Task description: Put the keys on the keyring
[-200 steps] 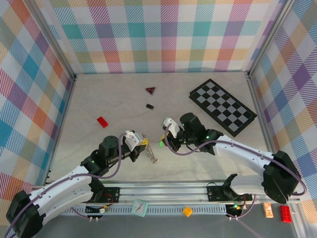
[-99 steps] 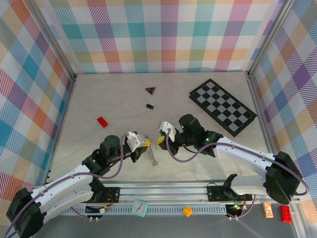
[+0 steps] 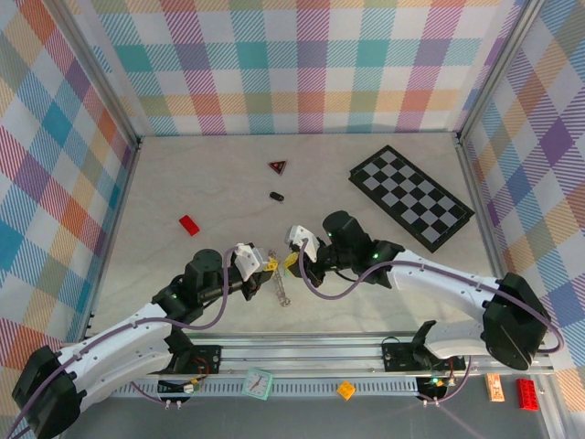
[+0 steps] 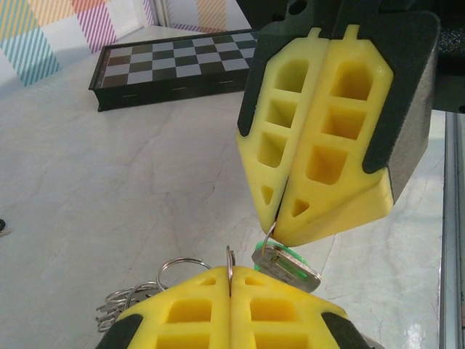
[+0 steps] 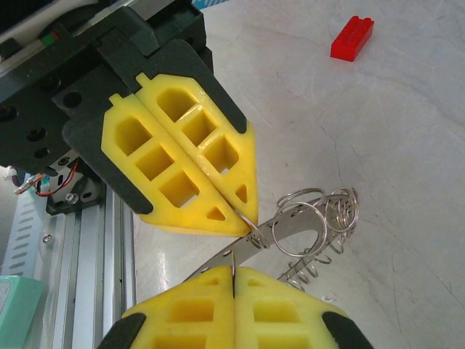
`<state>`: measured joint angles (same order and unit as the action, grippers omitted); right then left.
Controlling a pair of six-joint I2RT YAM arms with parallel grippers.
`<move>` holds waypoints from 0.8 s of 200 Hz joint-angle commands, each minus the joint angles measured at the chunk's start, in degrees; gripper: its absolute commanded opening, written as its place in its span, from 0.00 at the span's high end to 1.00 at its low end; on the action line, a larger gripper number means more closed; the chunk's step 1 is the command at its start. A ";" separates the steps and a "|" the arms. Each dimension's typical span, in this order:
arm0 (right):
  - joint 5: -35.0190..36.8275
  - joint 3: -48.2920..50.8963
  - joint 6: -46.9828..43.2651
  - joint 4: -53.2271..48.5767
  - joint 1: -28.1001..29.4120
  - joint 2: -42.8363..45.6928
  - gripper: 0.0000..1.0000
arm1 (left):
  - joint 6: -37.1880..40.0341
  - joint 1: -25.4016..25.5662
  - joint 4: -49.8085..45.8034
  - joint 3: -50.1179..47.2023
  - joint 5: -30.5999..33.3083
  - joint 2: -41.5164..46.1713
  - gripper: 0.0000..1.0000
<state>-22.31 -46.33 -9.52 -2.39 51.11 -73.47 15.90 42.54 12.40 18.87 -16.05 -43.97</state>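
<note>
Grippers had closed the gap since a second earlier: your right gripper (image 3: 291, 260) had slid left toward the left gripper (image 3: 271, 265), until their yellow tips nearly met. Both were clamped tight, each pinching a thin loop of the keyring (image 5: 325, 218). The keys (image 3: 282, 289) trailed just below them toward you (one with a green edge hung right under the right tips).

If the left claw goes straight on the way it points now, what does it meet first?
Probably the small silver key with green cover at the tip of the shut right claw, just ahead; depth is unclear.
</note>
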 commanded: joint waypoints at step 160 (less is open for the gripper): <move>11.59 -5.71 9.98 -0.79 1.18 -4.46 1.00 | 0.69 -0.42 2.38 0.46 -1.98 0.12 1.00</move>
<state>-14.98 -49.67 -5.41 -3.75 52.45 -77.14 15.90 42.22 12.40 18.87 -16.05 -44.51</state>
